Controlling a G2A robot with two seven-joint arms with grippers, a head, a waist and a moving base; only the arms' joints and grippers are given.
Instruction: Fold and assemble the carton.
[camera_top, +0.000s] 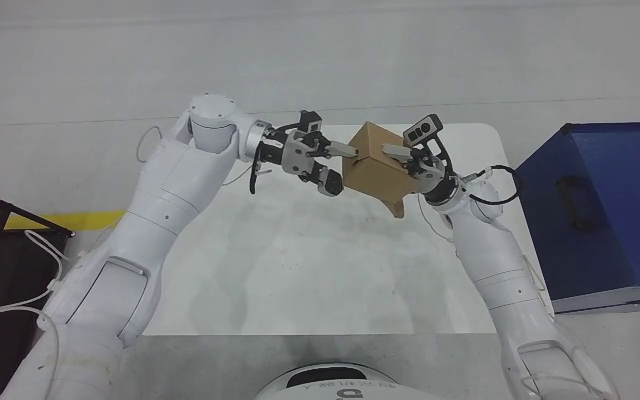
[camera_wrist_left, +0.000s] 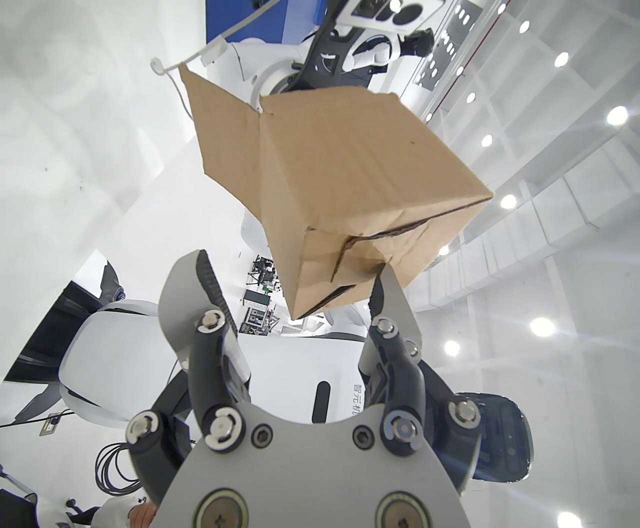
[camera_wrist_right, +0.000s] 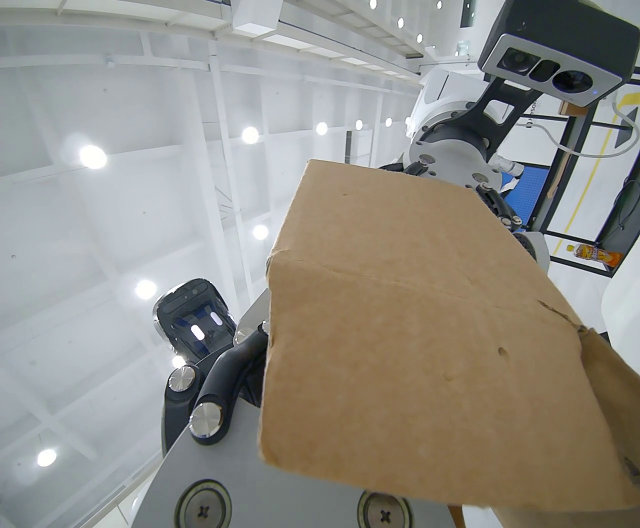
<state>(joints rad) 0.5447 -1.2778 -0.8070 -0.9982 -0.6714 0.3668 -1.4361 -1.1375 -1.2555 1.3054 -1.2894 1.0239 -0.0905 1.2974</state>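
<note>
Hovering above table (camera_top: 300, 260) in top view: carton (camera_top: 375, 160), gripped by right gripper (camera_top: 405, 165), left gripper (camera_top: 337, 168) at far end. Left wrist: jaws wide, one tip touching folded end; side flap (camera_wrist_left: 220, 135) loose. Right wrist: grip hidden behind carton wall. Probably half done.

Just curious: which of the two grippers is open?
The left gripper: its fingers stand apart by the carton, which the right gripper holds.
</note>
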